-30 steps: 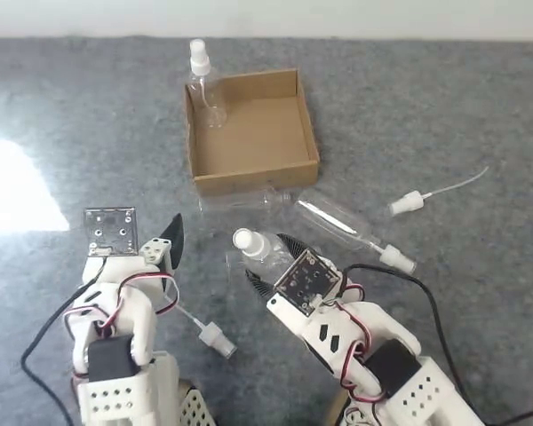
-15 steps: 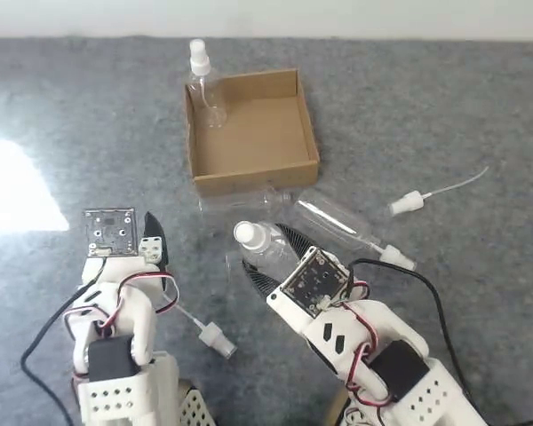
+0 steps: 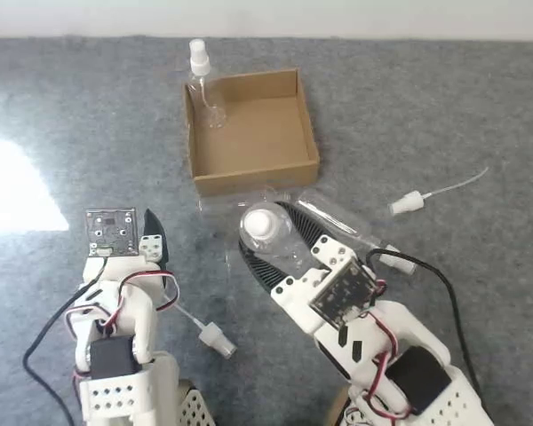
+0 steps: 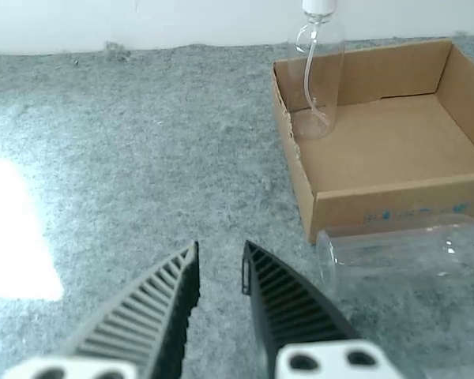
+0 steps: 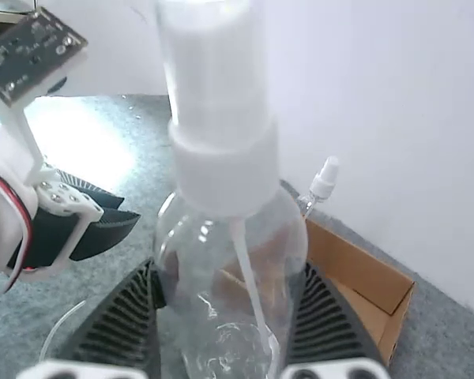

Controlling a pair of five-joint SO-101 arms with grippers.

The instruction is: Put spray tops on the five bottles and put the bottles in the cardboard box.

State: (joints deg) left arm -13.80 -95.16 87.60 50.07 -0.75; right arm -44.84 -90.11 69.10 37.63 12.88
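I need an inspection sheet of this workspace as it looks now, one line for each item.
Surface: grey carpeted table, bright light patch on the left arm's side.
Job's things: brown cardboard box, an upright clear plastic bottle with white spray top in its corner; in front, a lying capped clear bottle and a lying uncapped clear bottle; two loose white spray tops.
Clutter: nothing seen.
End effectors: left end effector empty, narrowly open; right end effector shut on a clear spray-topped bottle.
Cables: black cables trailing from the arms.
Surroundings: white wall.
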